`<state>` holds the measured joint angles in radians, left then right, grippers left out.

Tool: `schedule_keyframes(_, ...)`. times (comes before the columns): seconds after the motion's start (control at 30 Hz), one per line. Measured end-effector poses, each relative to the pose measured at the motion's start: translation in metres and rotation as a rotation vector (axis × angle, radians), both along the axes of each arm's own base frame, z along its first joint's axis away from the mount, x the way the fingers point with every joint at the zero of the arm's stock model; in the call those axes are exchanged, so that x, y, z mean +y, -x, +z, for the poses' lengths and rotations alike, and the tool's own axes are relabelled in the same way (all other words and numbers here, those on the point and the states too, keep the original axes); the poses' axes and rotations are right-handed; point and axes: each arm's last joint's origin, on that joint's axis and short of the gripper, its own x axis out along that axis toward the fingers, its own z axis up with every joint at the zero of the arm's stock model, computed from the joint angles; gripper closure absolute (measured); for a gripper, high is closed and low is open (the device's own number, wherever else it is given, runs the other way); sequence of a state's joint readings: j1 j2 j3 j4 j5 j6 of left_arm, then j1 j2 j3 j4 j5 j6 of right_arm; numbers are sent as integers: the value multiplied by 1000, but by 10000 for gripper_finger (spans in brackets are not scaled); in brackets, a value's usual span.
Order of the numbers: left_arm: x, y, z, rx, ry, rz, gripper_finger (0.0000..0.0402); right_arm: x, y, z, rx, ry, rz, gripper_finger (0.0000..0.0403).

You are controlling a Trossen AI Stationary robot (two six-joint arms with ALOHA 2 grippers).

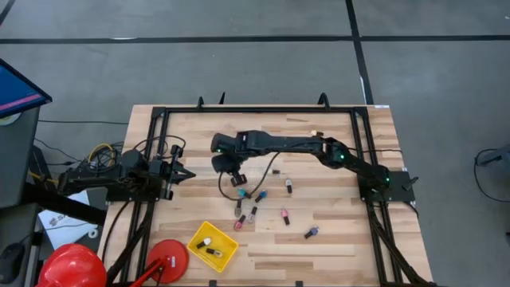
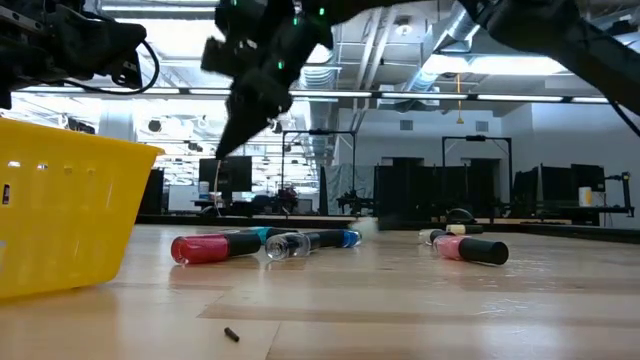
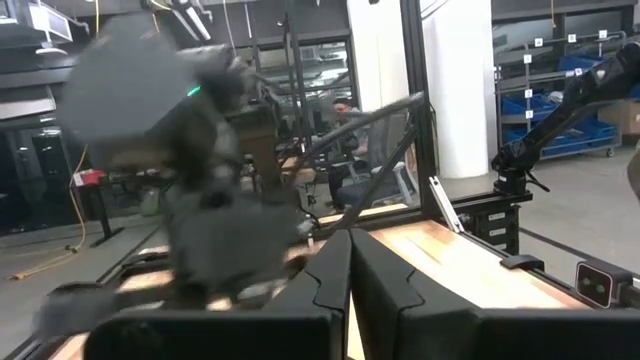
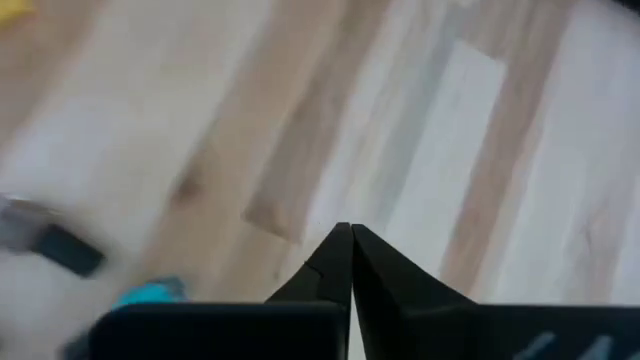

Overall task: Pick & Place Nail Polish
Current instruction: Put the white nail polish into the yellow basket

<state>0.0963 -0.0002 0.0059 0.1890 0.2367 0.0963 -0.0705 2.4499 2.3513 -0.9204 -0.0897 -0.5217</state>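
Observation:
Several nail polish bottles lie on their sides on the wooden table (image 1: 335, 203), among them a blue one (image 1: 241, 193), a pink one (image 1: 284, 217) and a purple one (image 1: 311, 232). In the low view a red bottle (image 2: 205, 247), a clear one (image 2: 290, 243) and a pink one (image 2: 475, 250) show. My right gripper (image 1: 236, 178) is shut and empty, pointing down above the table just on the far side of the blue bottle; its shut fingertips (image 4: 345, 232) show over bare wood, well clear of the table in the low view (image 2: 222, 148). My left gripper (image 1: 182, 174) waits at the table's left, shut (image 3: 350, 240).
A yellow basket (image 1: 213, 245) with two bottles inside stands near the front edge, left of centre, and fills the left of the low view (image 2: 60, 215). A red round object (image 1: 167, 257) and a red hard hat (image 1: 72, 267) lie at the front left. A black frame (image 1: 239, 109) borders the table.

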Motion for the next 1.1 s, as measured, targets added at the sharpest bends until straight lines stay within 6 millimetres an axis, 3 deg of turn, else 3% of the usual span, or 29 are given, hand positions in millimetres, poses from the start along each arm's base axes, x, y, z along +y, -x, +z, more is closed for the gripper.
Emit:
schedule_keyframes(0.1,0,0,0,-1,0,0,401,10,9,14,27,6,6,402)
schedule_keyframes(0.2,0,0,0,-1,0,0,401,7,27,27,136,-11,-35,398)
schedule_keyframes(0.4,0,0,0,-3,0,1,401,-21,85,66,373,-91,-254,402)
schedule_keyframes(0.5,0,0,1,-6,0,0,401,-29,115,88,351,-91,-357,403)
schedule_keyframes(0.6,0,0,1,-8,-1,0,401,-27,145,97,300,-36,-471,402)
schedule_keyframes(0.73,0,0,1,-9,0,0,401,-20,179,82,178,-35,-676,400)
schedule_keyframes(0.83,0,0,1,-11,-1,1,401,-14,205,54,165,-106,-836,385)
schedule_keyframes(0.97,0,0,1,-13,-1,1,401,-4,232,14,213,-173,-1015,323)
schedule_keyframes(1.1,0,0,1,-14,-1,0,401,8,244,-20,222,-229,-1154,235)
